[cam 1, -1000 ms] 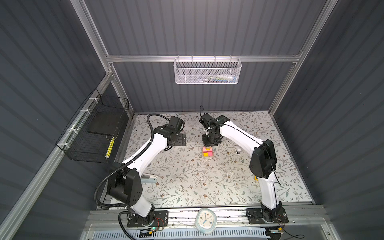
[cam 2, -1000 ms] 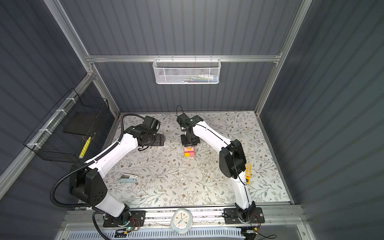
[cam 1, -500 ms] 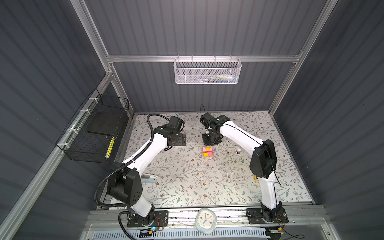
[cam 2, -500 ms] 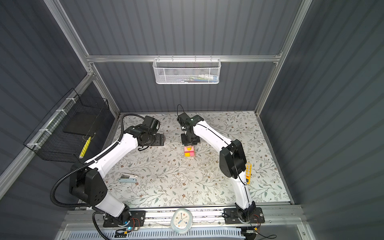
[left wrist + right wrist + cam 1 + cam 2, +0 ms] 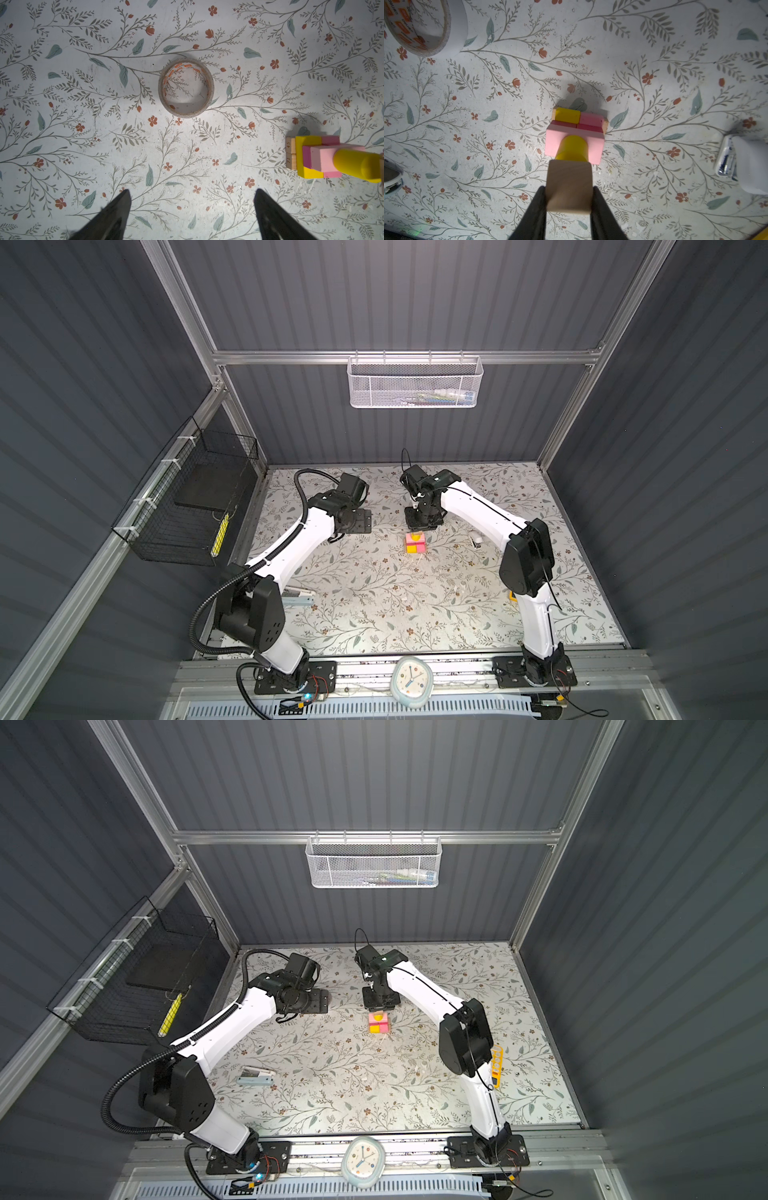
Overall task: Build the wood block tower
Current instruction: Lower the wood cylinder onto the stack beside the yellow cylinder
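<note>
A surface (image 5: pixel 374 605) printed with pale leaves and small red flowers is enclosed on three sides by dark grey ribbed walls framed in aluminium rails. A white mesh basket (image 5: pixel 415 383) is hung on the back rail. A black wire basket (image 5: pixel 187 506) is fixed to the left wall. A small clock (image 5: pixel 411 682) is laid on the front rail between the two arm bases.

The tower (image 5: pixel 415 543) is set near the middle of the surface, toward the back. Plain tan blocks (image 5: pixel 291 152) are seen at its bottom and yellow and pink pieces above them. A pink block (image 5: pixel 554 143) is laid over those, and a yellow cylinder (image 5: pixel 572 148) is stood upright on it. A tan block (image 5: pixel 569 187) is clamped between the right jaws directly over the cylinder; whether it is touching the cylinder cannot be told. In both top views the held block is hidden by the right wrist.

The left jaws are spread wide with nothing between them, held above bare surface to the left of the tower. A roll of tape (image 5: pixel 186 89) is laid flat near them, apart from the tower. A white object (image 5: pixel 476 540) is seen to the tower's right, and a small white stapler (image 5: pixel 255 1076) near the left arm's base. A yellow-orange calculator (image 5: pixel 496 1060) is half hidden behind the right arm.
</note>
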Controlling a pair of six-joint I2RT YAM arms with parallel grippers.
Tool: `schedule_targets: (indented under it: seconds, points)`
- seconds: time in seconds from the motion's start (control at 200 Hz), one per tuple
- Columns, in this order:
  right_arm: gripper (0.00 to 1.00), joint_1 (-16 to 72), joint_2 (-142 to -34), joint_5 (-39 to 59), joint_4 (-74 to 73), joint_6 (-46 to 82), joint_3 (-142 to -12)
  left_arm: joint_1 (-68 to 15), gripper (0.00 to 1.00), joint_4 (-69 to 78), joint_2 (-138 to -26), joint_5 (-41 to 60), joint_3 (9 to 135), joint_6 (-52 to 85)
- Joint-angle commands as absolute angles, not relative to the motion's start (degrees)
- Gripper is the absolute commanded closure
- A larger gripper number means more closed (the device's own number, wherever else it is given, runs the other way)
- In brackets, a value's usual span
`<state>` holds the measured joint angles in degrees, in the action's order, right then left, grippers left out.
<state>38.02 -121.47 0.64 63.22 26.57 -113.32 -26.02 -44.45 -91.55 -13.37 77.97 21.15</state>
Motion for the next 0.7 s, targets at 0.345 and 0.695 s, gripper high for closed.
schedule_targets:
  seconds: [0.345, 0.695]
  points:
    - [0.71, 37.8, -123.6, -0.5, 62.9, 27.6, -115.0, -25.1, 0.08, -44.8, -92.1, -12.5, 77.4, 20.5]
    - [0.68, 37.8, -123.6, -1.2, 63.3, 27.7, -114.6, -25.0, 0.08, -44.6, -92.1, -12.3, 77.1, 20.5]
